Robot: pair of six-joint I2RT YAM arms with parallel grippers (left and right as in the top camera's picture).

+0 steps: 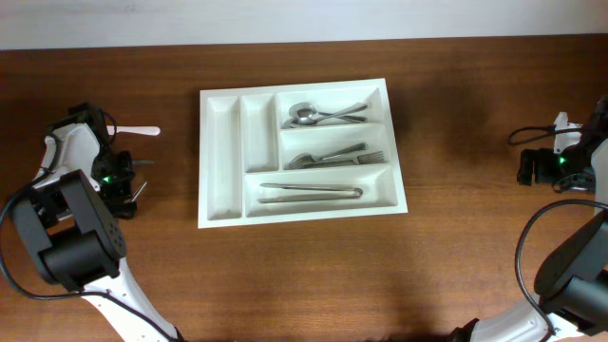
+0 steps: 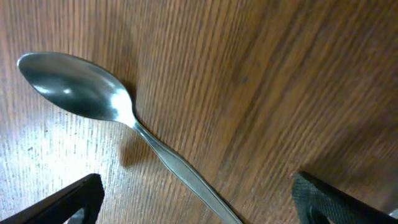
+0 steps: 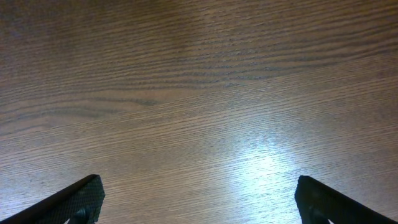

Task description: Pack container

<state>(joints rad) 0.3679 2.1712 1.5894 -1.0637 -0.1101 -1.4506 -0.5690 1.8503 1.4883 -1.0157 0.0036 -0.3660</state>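
The left gripper hangs low over the brown wooden table, its fingers spread wide and holding nothing. The handle of a shiny steel spoon runs between them. The step in hand looks like picking that spoon up. It is best done by dropping squarely, pinching across the thin handle just behind the bowl, and lifting level. The large white plastic cutlery tray sits mid-table, well apart. Its far crosswise compartment already holds spoons, so this one should go in lengthwise. The right gripper is spread over bare wood.
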